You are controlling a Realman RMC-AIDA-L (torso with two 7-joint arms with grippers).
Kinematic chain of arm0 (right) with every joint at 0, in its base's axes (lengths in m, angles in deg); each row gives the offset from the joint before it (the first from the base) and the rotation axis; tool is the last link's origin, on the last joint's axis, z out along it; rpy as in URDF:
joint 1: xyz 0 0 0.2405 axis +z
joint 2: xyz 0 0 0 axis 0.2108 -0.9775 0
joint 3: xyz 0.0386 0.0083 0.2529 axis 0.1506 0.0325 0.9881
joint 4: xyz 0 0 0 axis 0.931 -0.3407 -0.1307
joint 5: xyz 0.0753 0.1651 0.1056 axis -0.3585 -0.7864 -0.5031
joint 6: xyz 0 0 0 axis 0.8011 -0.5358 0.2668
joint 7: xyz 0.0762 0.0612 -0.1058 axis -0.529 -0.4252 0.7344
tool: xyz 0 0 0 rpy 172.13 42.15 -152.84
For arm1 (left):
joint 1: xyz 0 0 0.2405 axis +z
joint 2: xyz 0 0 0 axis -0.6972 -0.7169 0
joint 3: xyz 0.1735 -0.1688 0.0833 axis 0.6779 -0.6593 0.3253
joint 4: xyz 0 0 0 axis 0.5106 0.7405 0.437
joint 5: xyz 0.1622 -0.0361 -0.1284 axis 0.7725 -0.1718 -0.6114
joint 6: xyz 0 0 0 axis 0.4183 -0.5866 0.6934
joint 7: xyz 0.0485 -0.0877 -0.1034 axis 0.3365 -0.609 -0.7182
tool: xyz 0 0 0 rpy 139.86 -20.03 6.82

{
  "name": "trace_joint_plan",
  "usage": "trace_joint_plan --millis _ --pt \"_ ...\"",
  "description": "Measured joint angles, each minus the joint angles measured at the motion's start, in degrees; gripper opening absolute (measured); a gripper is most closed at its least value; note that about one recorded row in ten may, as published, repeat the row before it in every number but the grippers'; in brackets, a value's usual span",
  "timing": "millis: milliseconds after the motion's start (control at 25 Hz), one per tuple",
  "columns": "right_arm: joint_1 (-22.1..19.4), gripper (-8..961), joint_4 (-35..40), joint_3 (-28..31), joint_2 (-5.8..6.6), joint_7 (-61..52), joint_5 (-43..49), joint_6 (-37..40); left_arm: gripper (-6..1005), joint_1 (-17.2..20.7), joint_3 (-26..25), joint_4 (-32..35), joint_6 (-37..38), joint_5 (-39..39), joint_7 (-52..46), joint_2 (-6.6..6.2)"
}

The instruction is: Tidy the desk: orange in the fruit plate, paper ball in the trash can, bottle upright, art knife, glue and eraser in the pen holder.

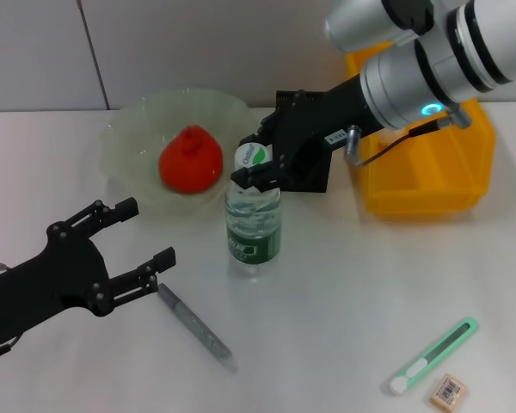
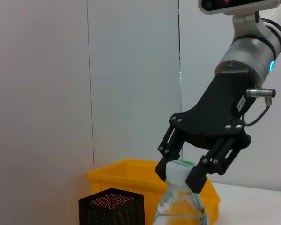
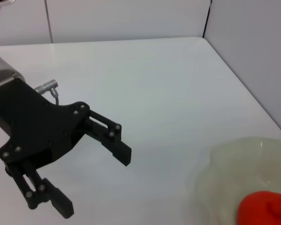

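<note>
The wide pale-green translucent glass fruit plate (image 1: 129,138) with its wavy rim sits toward the far left of the white bench (image 1: 344,292) and holds the red-orange round orange (image 1: 190,159). Just beside the plate's near right rim, the small clear plastic bottle (image 1: 254,225) with a dark green label stands upright. The right gripper (image 1: 256,169) reaches in from the far right; its black fingers (image 2: 199,174) are closed on the bottle's white-and-green cap (image 2: 179,169). Behind the gripper stands the black square mesh pen holder (image 2: 111,206), mostly hidden in the head view; its contents cannot be seen. The bright yellow rectangular plastic trash can (image 1: 430,176) sits at the far right; what it holds cannot be told.

The left gripper (image 1: 142,237) hovers near the front left edge with its fingers wide apart, holding nothing. Just beside it lies a slim grey pen-like stick (image 1: 194,325). Near the front right corner lie a mint-green and white art knife (image 1: 434,354) and the tiny tan rectangular eraser (image 1: 447,391) with a barcode sticker.
</note>
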Motion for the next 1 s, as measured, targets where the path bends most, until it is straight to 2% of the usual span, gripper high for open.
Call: trace_joint_plan --millis 560,1000 --pt "1.9 406 3.0 -0.4 -0.08 1.2 -2.4 -2.4 827 0.4 0.0 -0.2 0.0 0.0 0.3 -0.07" --pt "1.4 385 3.4 -0.5 -0.01 1.3 -2.3 -2.4 827 0.5 0.0 -0.2 0.0 0.0 0.3 -0.09"
